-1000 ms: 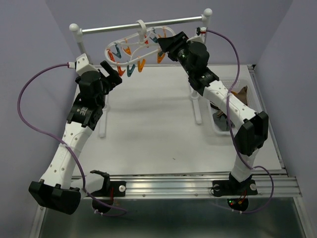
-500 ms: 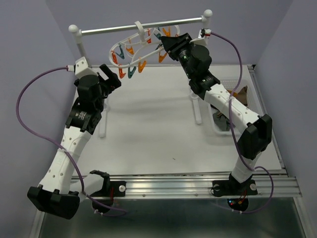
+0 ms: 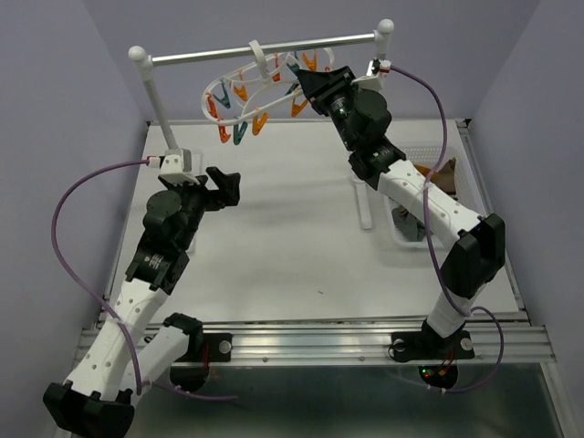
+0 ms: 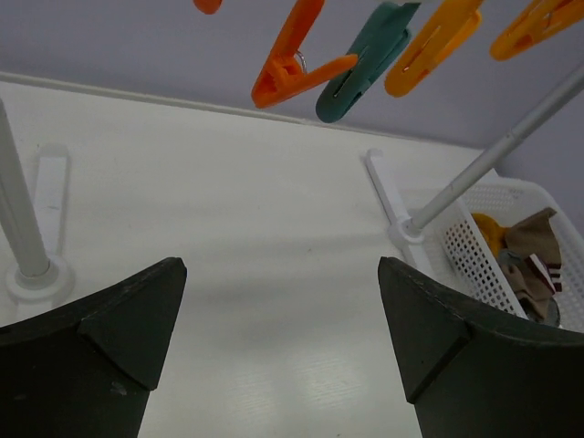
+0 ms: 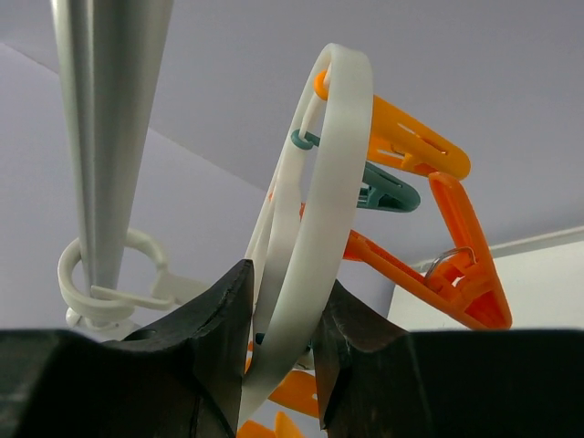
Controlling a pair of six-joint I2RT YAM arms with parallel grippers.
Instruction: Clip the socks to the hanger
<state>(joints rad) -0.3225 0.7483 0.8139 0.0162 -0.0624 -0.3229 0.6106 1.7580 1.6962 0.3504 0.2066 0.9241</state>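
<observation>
Left claw (image 3: 225,187) lower now (jaws wide); right claw (image 3: 306,84) tight on hanger (image 5: 328,182) beside crossbar (image 5: 105,119).

Nothing to read from where I'm sitting, honestly. I can't make out any print, brand, number or sticker on the hanger (image 5: 333,182), its clips (image 4: 297,64) or the white basket (image 4: 465,246) in any of the three views.
</observation>
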